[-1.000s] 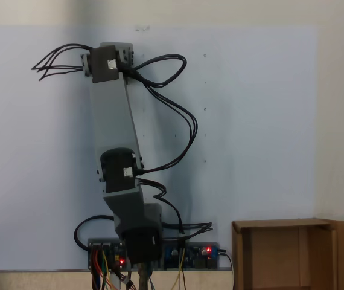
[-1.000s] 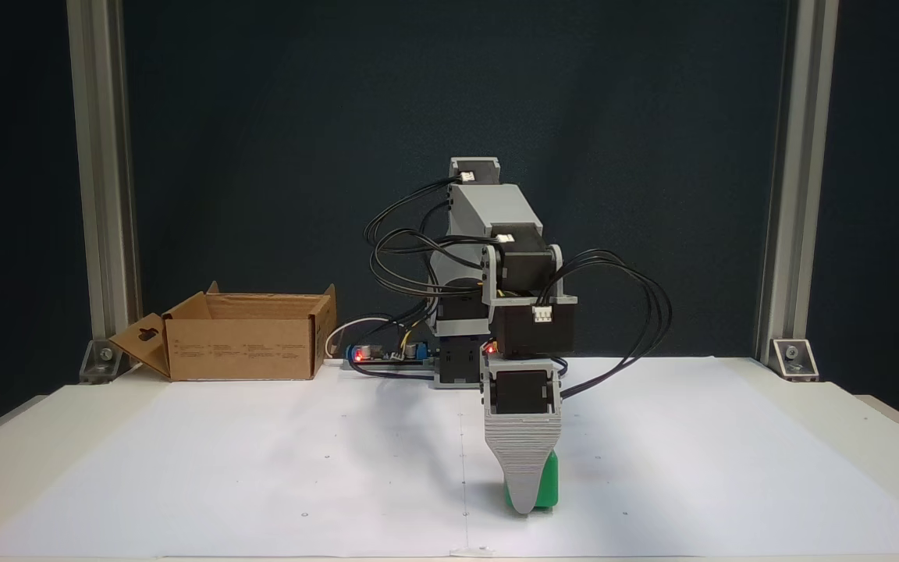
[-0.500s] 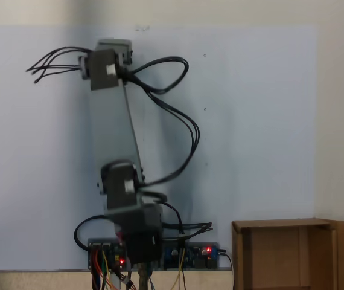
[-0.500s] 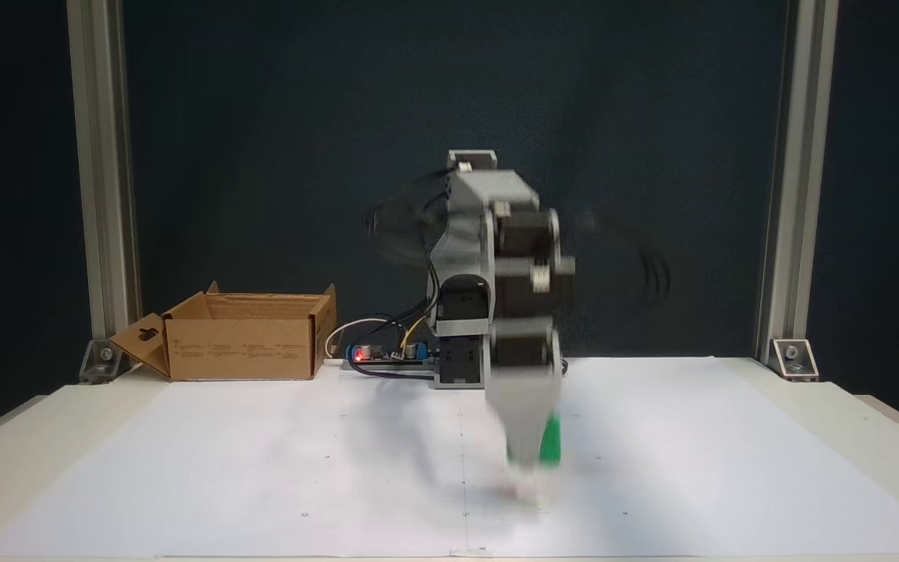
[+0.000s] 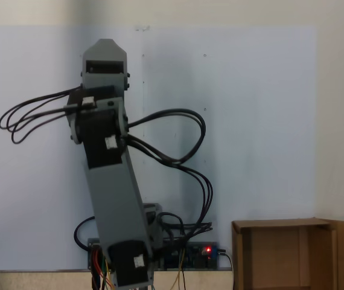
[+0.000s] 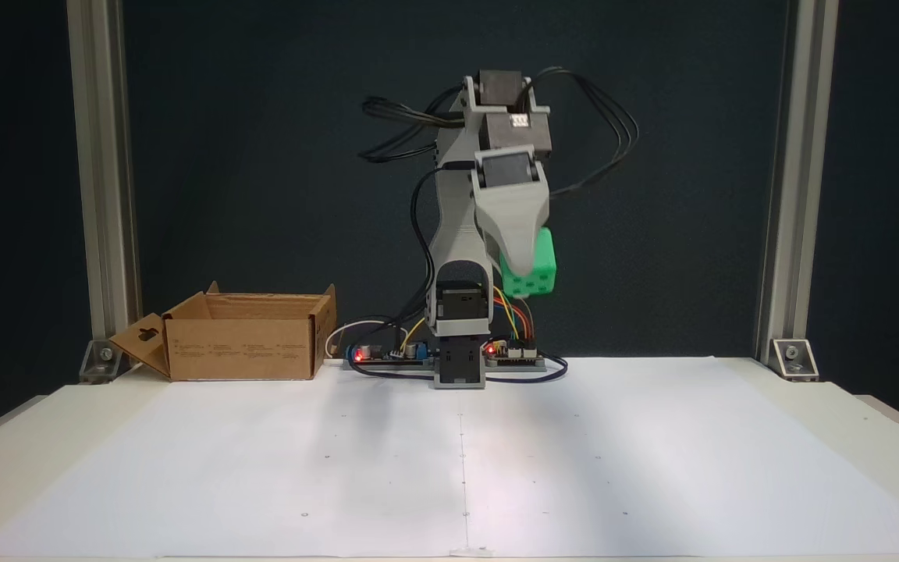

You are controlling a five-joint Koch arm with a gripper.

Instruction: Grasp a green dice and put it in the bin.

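1. Since a second ago the arm (image 6: 465, 234) has risen from a low reach over the paper to a tall, upright pose, carrying the green dice (image 6: 531, 265) off the sheet and high into the air.
2. Largest in the scene is the table (image 6: 847, 421), covered by a white paper sheet (image 6: 262, 468) that lies flat across most of it; two metal posts (image 6: 102, 179) stand at its back corners.
3. From above, a fixed view shows the arm (image 5: 114, 199) leaning across the sheet with its black cables (image 5: 178, 145) looping out to both sides.
4. At the back left of the table in the front fixed view sits the bin (image 6: 243, 339), a brown cardboard box with its flaps up; seen from above it lies at the lower right corner (image 5: 293, 254). It is well apart from the arm.
5. Beside the arm's base lie circuit boards (image 6: 375, 355) with red lights lit.
6. Pointing downward, the gripper (image 6: 524, 265) has its grey jaw across the front of the dice and appears to be clamped on it, though the far jaw is hidden behind.
7. Hanging in the gripper well above the table, right of the arm's upright link, the dice shows small dots on its lower face.
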